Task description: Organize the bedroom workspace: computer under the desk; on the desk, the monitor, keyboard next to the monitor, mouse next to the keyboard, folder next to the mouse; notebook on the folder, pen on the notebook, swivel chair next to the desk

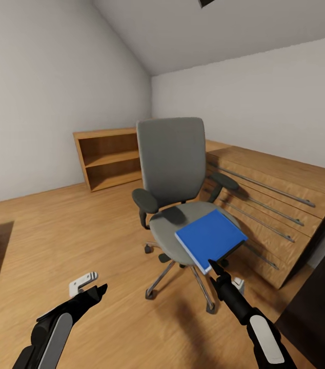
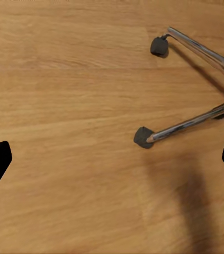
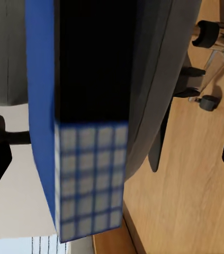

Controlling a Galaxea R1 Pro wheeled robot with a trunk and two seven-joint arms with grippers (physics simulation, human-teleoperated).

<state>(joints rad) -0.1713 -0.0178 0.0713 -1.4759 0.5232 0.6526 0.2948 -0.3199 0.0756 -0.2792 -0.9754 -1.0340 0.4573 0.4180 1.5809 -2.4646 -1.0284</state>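
A wooden floor [image 1: 80,241] runs to a low bookshelf [image 1: 108,159] and a long drawer cabinet [image 1: 280,210]. The swivel chair [image 1: 175,179] stands between them with the blue folder [image 1: 211,238] lying on its seat. The right gripper [image 1: 215,266] is at the folder's near edge and the left gripper [image 1: 97,292] hangs over bare floor, both with fingers spread.

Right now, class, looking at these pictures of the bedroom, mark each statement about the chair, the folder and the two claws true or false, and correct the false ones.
1. The blue folder lies on the chair seat. True.
2. The folder lies wholly within the seat. False: it overhangs the front edge.
3. The right claw is near the folder's edge. True.
4. The left claw holds the folder. False: it is open above the floor.
5. The shelf behind the chair is full of books. False: it is bare.
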